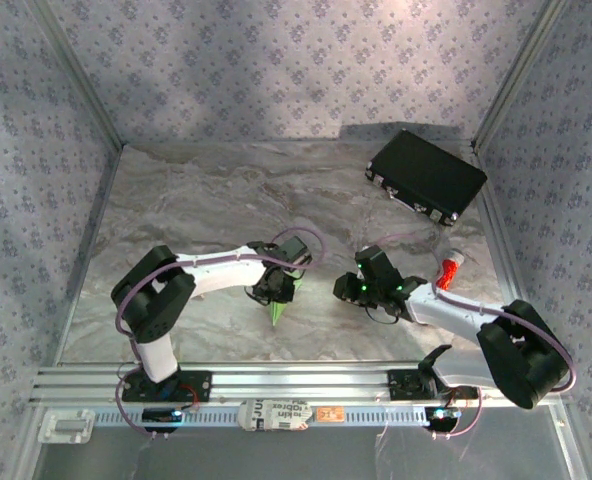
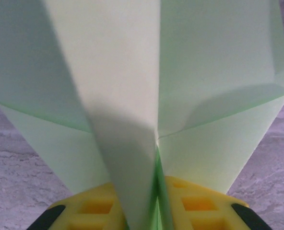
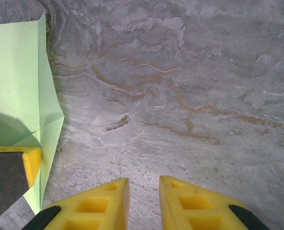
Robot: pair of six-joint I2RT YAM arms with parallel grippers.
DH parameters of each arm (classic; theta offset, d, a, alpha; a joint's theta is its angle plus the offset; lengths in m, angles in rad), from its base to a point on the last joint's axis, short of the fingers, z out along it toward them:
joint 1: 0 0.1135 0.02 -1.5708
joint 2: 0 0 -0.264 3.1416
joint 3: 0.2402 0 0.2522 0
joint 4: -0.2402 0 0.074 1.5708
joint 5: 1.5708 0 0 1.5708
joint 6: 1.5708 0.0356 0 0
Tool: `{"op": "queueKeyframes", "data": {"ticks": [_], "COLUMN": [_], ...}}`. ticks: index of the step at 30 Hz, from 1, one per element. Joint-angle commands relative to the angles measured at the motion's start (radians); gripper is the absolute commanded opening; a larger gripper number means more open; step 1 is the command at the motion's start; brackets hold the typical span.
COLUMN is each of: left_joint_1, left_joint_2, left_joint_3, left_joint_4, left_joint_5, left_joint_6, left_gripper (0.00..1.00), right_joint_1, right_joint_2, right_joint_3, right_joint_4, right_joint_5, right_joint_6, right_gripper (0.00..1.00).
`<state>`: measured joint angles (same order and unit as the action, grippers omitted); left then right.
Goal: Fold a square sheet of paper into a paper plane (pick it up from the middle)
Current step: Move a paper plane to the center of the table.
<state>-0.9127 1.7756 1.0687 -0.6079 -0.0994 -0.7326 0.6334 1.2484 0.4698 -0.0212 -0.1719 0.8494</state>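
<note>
The paper plane (image 1: 275, 314) is pale green paper folded to a point with a centre crease. It stands on edge at the middle front of the table, its tip toward the near edge. In the left wrist view the paper plane (image 2: 218, 72) rises between my left gripper's yellow fingers (image 2: 199, 203). My left gripper (image 1: 277, 288) is open a little, with the crease in the gap. My right gripper (image 1: 342, 290) hovers just right of it, open over bare table (image 3: 180, 96) with nothing between its fingers (image 3: 99, 206). At the right wrist view's left edge is the paper plane (image 3: 17, 86).
A black rectangular case (image 1: 426, 176) lies at the back right. A small red cylinder (image 1: 450, 268) stands by my right arm. Patterned walls enclose the marble table (image 1: 196, 200) on three sides. A metal rail (image 1: 296, 380) runs along the near edge.
</note>
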Motion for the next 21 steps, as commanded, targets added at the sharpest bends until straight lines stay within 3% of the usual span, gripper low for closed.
{"op": "queueKeyframes", "data": {"ticks": [1,8,21], "left_joint_1": [-0.003,-0.008,-0.023], "left_joint_2": [0.022,0.027,-0.039], "left_joint_3": [-0.047,-0.064,-0.003], "left_joint_4": [0.017,0.045,0.021], "left_joint_5": [-0.031,-0.05,-0.092], "left_joint_6": [-0.04,-0.142,-0.221], "left_gripper": [0.27,0.38,0.41], "right_joint_1": [-0.004,-0.056,-0.131], "right_joint_2": [-0.043,-0.094,-0.161], "right_joint_3": [0.003,0.016,0.019], "right_joint_4": [-0.005,-0.016,-0.088], "right_joint_5": [-0.003,-0.04,-0.094], "right_joint_6": [0.004,-0.014,-0.072], "right_gripper": [0.24,0.25,0.25]}}
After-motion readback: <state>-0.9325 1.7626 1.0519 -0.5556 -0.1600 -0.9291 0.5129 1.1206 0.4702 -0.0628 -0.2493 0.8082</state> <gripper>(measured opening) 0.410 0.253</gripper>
